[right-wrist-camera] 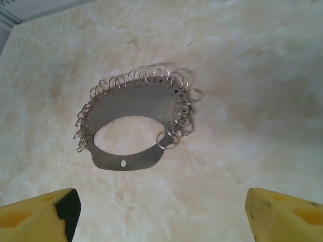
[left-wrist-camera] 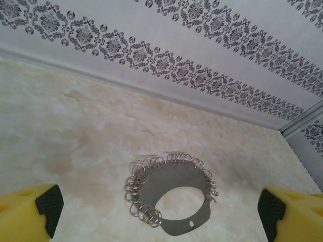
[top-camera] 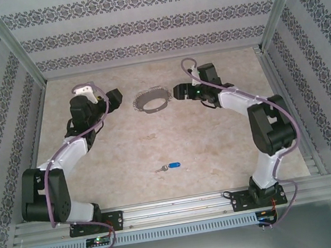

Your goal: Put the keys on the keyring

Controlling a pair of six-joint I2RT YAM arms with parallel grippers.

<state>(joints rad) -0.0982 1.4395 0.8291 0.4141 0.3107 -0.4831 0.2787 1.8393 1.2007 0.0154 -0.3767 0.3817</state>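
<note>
In the overhead view the key (top-camera: 172,166) is showing as a blue speck with a grey stub, too small for its teeth to be made out. The keyring (top-camera: 151,99) there is reading as a jagged grey band, its separate loops too small to count. In the left wrist view the bottom and side edges are cutting off both yellow fingers (left-wrist-camera: 30,217) of the left gripper (left-wrist-camera: 159,204) behind their dark tips. The right gripper (right-wrist-camera: 161,206) is being cropped the same way in its own view, its fingers (right-wrist-camera: 35,217) running out past the frame.
</note>
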